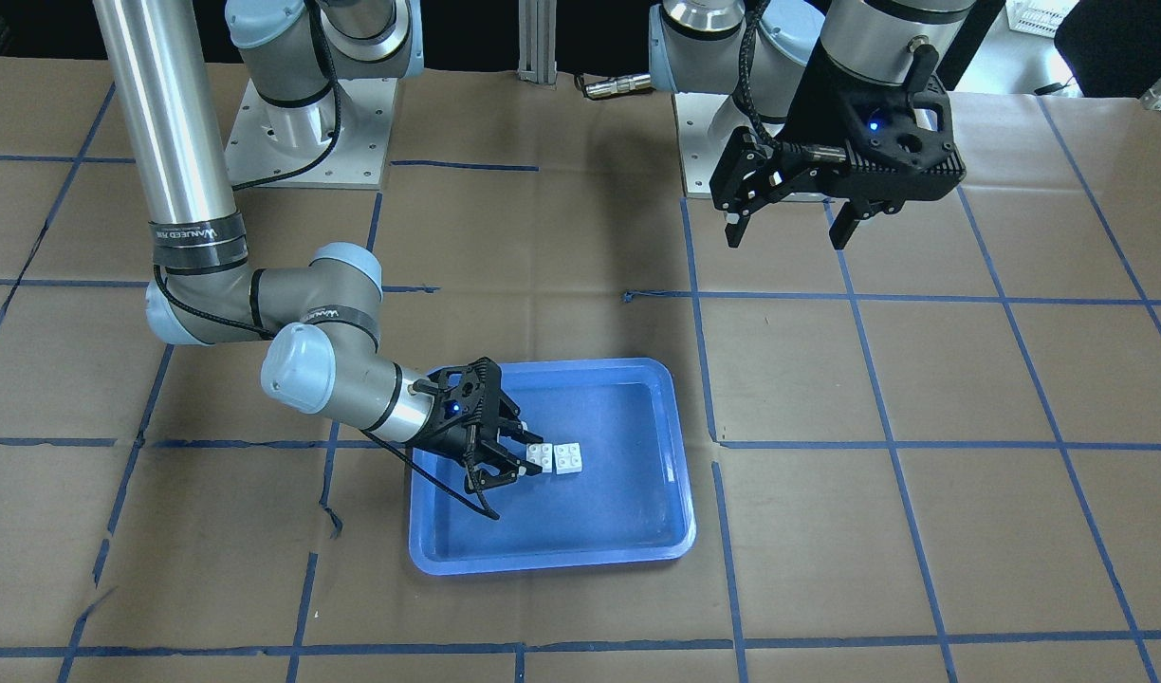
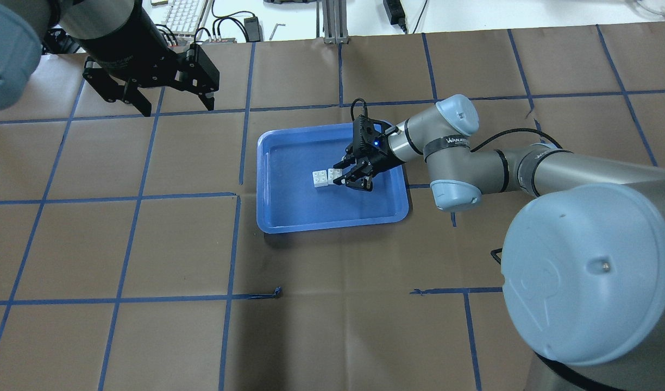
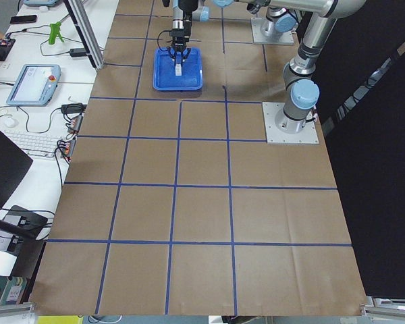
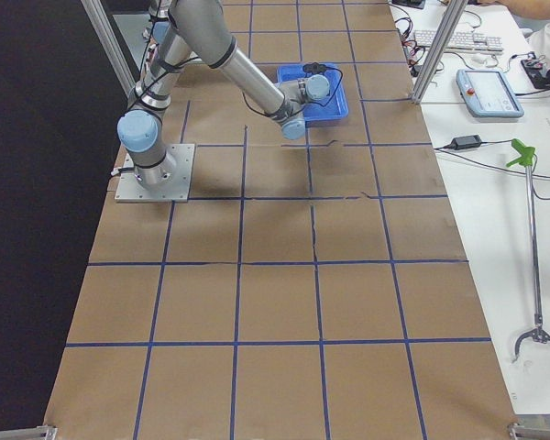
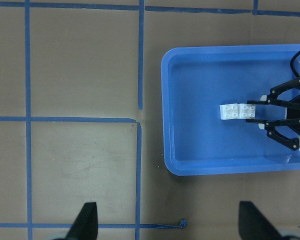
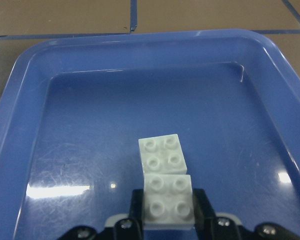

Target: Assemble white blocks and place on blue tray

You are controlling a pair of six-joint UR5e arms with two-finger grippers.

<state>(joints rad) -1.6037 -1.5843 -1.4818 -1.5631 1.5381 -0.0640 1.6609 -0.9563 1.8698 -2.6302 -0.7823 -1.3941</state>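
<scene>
The white blocks (image 1: 557, 458) lie side by side, touching, in the blue tray (image 1: 618, 493) on our bench (image 1: 922, 531), which is papered brown and gridded with blue tape (image 1: 884, 444); a keyboard (image 2: 183, 13) sits beyond its far edge. Our right hand (image 1: 525, 455) reaches low into the tray and clamps the nearer block. Our left hand (image 1: 786, 232) hangs spread wide, high and well apart from the tray.
</scene>
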